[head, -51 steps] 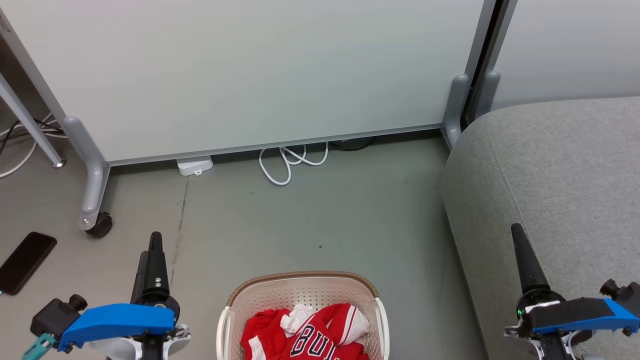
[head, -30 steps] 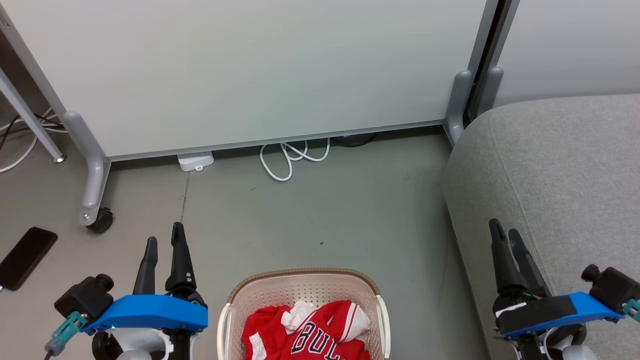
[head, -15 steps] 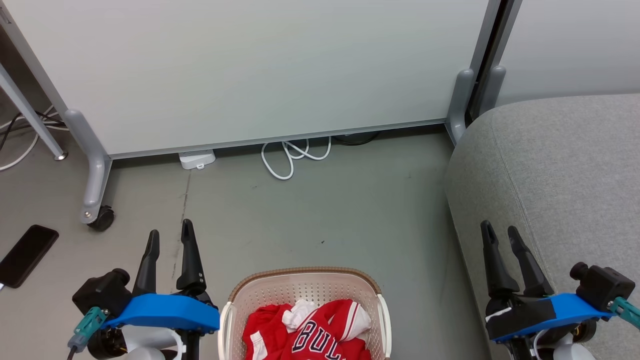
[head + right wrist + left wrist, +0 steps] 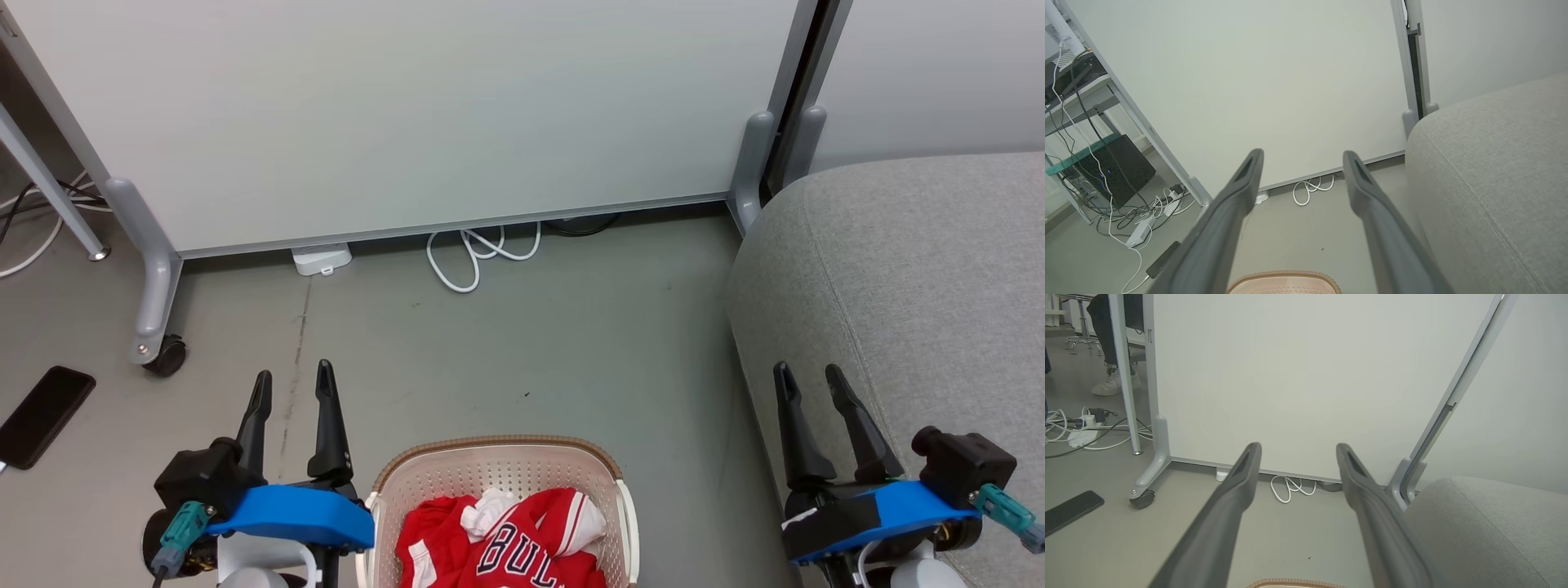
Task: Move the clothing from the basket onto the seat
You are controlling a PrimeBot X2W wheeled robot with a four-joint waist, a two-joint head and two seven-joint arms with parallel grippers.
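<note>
The cream basket [image 4: 457,478] with a brown rim stands on the floor at the bottom middle of the head view, its rim [image 4: 1294,583] [image 4: 1286,277] peeking into both wrist views. Red clothing [image 4: 506,543] with dark lettering lies crumpled inside it. The light grey seat [image 4: 914,278] [image 4: 1486,531] [image 4: 1494,171] fills the right side. My left gripper [image 4: 294,380] [image 4: 1296,448] hovers open just left of the basket, empty. Over the seat's left edge my right gripper [image 4: 807,377] [image 4: 1302,154] stands open, holding nothing.
A white partition panel [image 4: 408,114] on castor feet [image 4: 163,355] closes off the back. A coiled white cable [image 4: 478,253] and a white adapter [image 4: 321,260] lie at its base. A black phone [image 4: 41,415] lies on the floor at the left. A person's shoe [image 4: 1112,384] shows beyond the partition.
Both grippers have rolled so their two fingers now show spread apart. The left one has shifted right toward the basket, and the right one slightly left. The basket and clothing lie as before.
</note>
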